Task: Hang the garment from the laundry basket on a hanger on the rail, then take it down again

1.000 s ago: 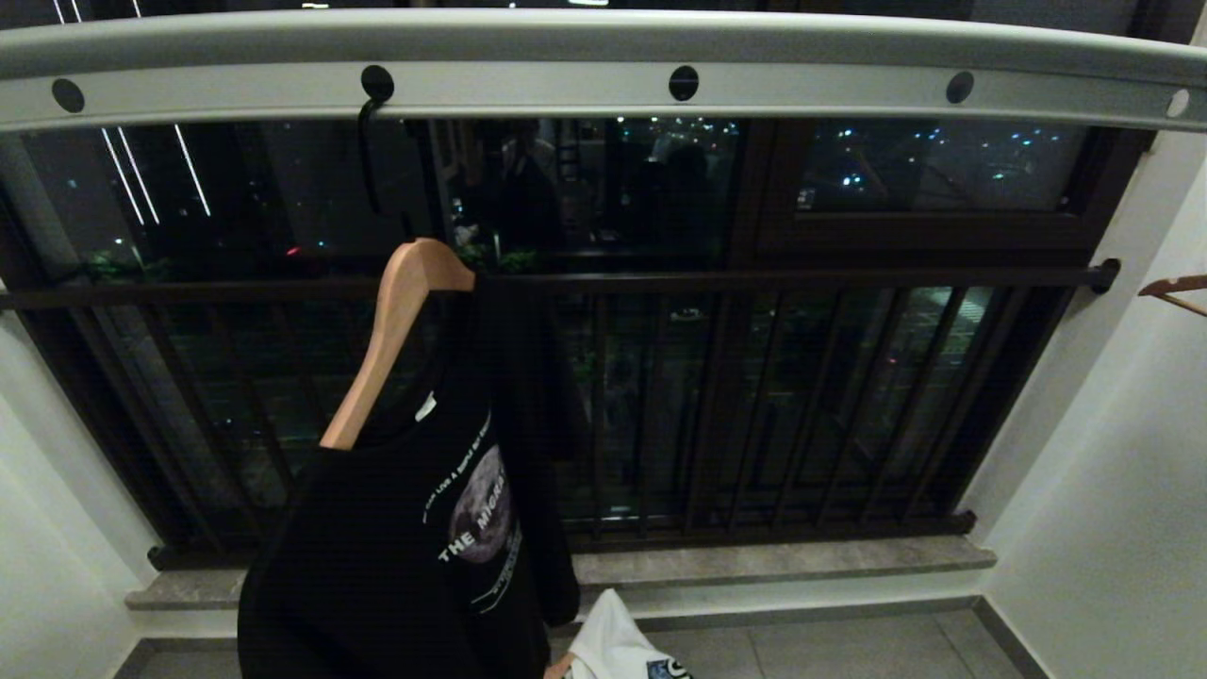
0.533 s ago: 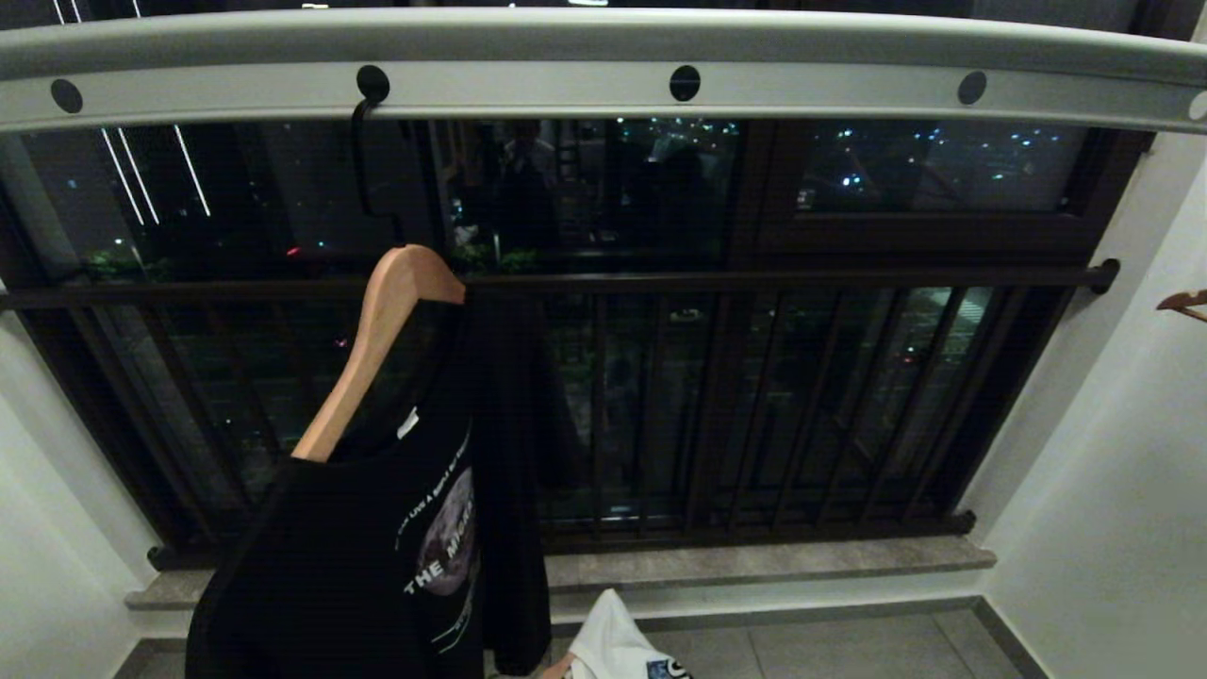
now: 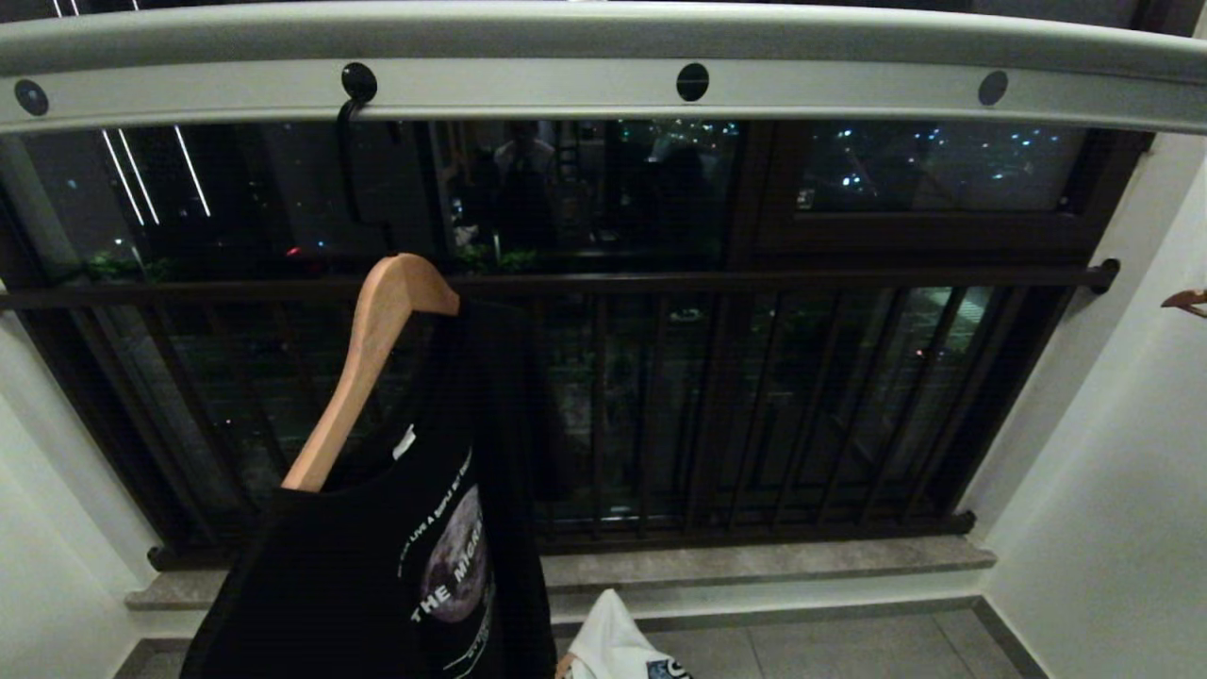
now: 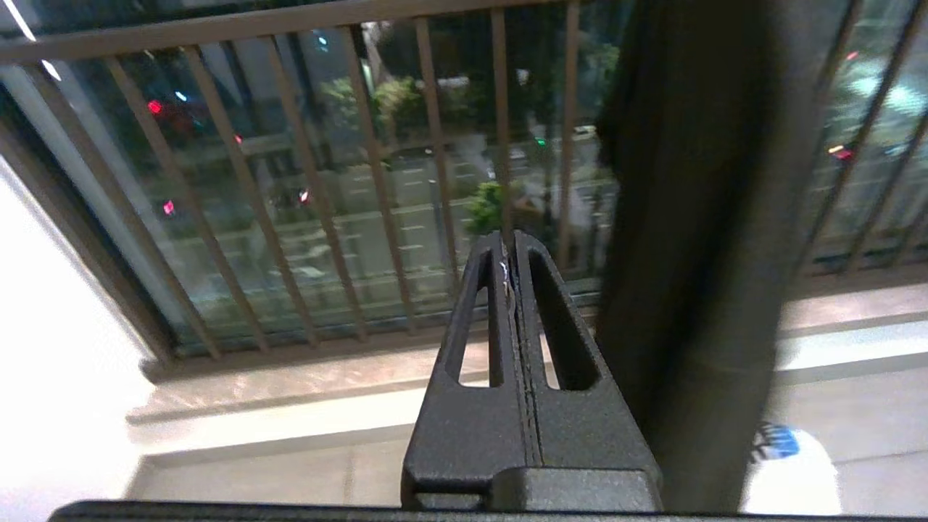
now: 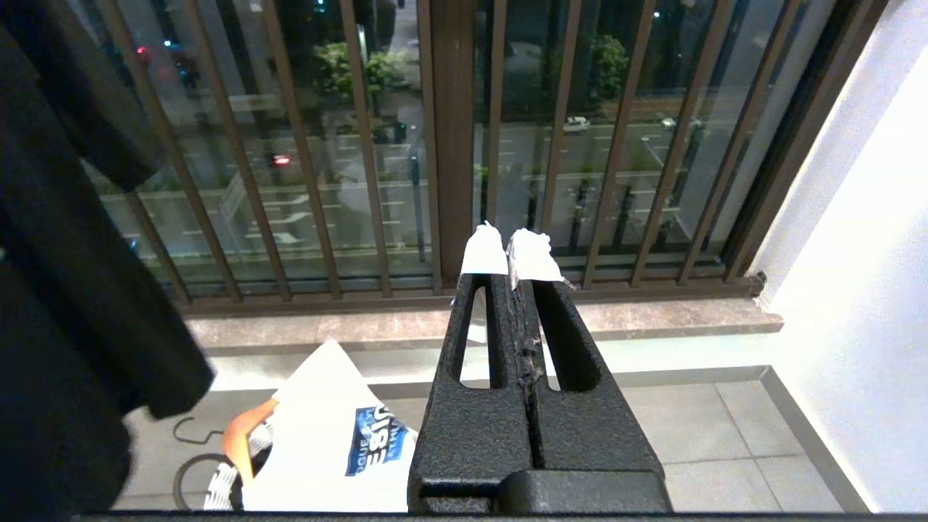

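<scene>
The pale grey rail (image 3: 566, 90) runs across the top of the head view. A black hook sits in one of its holes and carries a wooden hanger (image 3: 363, 377). On that hanger hangs the garment (image 3: 377, 585), a black T-shirt with a moon print, with one hanger arm bare. Neither gripper shows in the head view. My left gripper (image 4: 510, 243) is shut and empty, just beside the black garment (image 4: 696, 254). My right gripper (image 5: 511, 250), white tape on its tips, is shut and empty. The laundry basket (image 5: 217, 493) peeks out low on the floor under a white shirt.
A white shirt with a blue print (image 5: 326, 442) and an orange-brown hanger (image 5: 243, 435) lie over the basket on the tiled floor. Dark brown window bars (image 3: 754, 405) and a stone sill (image 3: 773, 556) stand behind. White walls close in on both sides.
The hanger with the black shirt has swung to the left and hangs a little lower. The window bars and sill have stayed in place.
</scene>
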